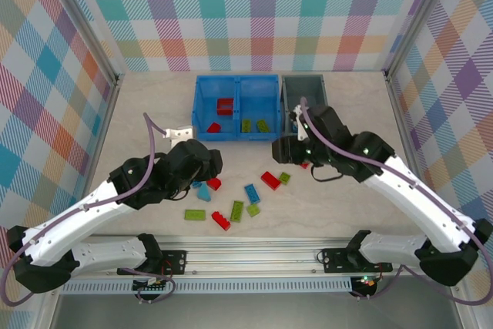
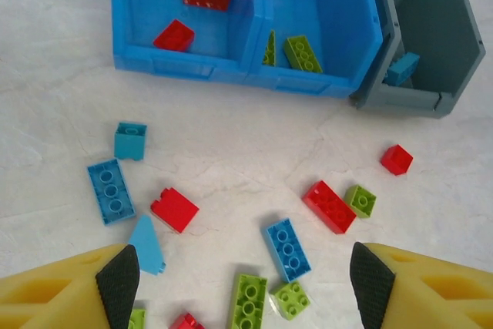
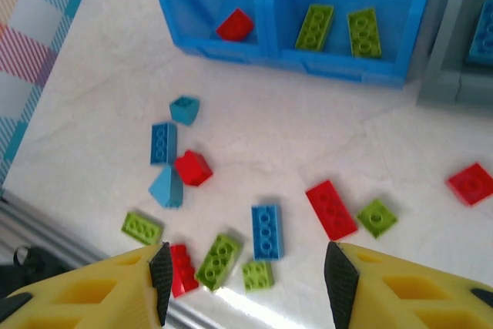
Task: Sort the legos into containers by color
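- Red, lime and blue loose bricks lie scattered on the table, on the side near us.
- Our left gripper hangs released over the scatter's left part, nothing between its jaws. Our right gripper, equally released and empty, hangs over the right part.
- A long green brick lies just beside a blue brick, so we judge that closing jaws could catch both colours.
- The two grippers hang near each other, so reaching for one cluster could make them collide.
- Farther off, the blue bin holds red in its left compartment and green in its right. The grey bin beside it holds blue. A drop near the divider could land wrongly.
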`<state>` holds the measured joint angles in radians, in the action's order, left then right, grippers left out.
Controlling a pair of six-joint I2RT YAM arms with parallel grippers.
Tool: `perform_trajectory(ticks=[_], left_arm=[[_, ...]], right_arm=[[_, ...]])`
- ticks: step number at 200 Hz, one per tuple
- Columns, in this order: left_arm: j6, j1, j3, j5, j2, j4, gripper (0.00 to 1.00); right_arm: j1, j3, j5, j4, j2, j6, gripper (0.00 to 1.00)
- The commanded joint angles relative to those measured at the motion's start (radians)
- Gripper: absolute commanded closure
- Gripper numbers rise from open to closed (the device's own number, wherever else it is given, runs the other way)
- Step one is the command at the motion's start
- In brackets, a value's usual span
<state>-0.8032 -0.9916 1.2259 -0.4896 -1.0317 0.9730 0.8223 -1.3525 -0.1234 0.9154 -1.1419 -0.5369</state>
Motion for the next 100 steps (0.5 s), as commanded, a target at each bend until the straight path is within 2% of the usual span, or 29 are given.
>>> perform_trajectory(ticks=[1, 25, 41, 67, 83, 100], left_arm=[[-0.023, 0.013, -0.027, 0.09, -0.037, -0.016, 0.27], [-0.035, 0.013, -0.06, 0.14, -0.072, -0.069, 0.29], [-0.049, 0.013, -0.083, 0.218, -0.109, -0.142, 0.31], [-0.068, -0.011, -0.07, 0.288, -0.237, -0.23, 0.35], [0.016, -0.037, -0.052, 0.275, -0.302, -0.306, 0.35], [0.165, -0.038, -0.015, 0.319, -0.396, -0.377, 0.35]], right_arm=[[0.036, 0.066, -0.027, 0.069, 0.054, -0.078, 0.44], [0.064, 0.117, -0.054, 0.107, 0.092, -0.134, 0.44], [0.068, 0.146, -0.085, 0.142, 0.111, -0.179, 0.44], [0.068, 0.186, -0.123, 0.14, 0.176, -0.216, 0.44], [0.068, 0.203, -0.154, 0.138, 0.216, -0.212, 0.43], [0.067, 0.21, -0.177, 0.148, 0.251, -0.205, 0.43]])
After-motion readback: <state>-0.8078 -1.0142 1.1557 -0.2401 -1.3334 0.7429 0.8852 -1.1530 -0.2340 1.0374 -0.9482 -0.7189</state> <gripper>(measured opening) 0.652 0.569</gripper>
